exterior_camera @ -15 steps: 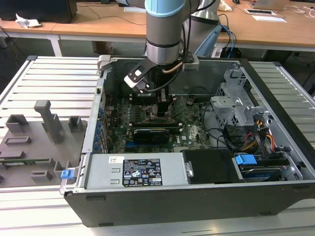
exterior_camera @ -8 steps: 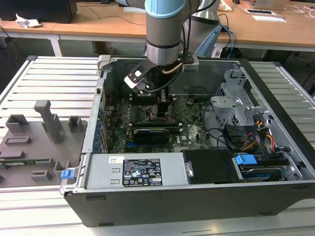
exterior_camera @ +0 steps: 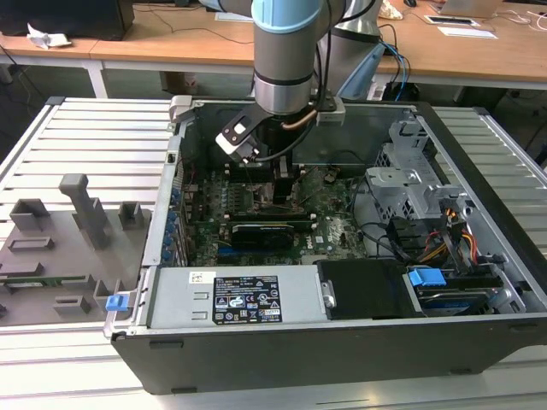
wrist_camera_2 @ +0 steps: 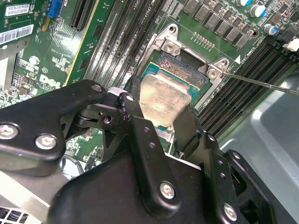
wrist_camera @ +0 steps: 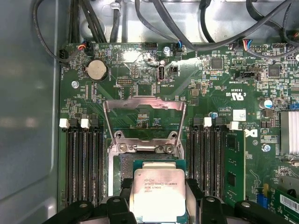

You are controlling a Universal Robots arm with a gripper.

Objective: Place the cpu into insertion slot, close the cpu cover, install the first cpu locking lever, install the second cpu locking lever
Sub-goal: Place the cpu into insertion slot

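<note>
The open computer case [exterior_camera: 342, 346] holds a green motherboard [exterior_camera: 335, 213]. Over it the gripper [wrist_camera_2: 160, 111] is closed narrowly on the cpu [wrist_camera: 159, 193], fingers pressing opposite edges. The chip sits just over the insertion slot [wrist_camera_2: 181, 65]; contact cannot be told. The cpu cover [wrist_camera: 145, 100] stands swung open. The case lies on a slatted metal table [exterior_camera: 94, 128], with wooden desks [exterior_camera: 171, 41] behind.

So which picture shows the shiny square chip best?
The first wrist view: it looks straight down on the cpu, so its flat silver top faces the camera. The second wrist view shows the cpu slanted, between the gripper's fingers. In the exterior view the arm hides it.
</note>
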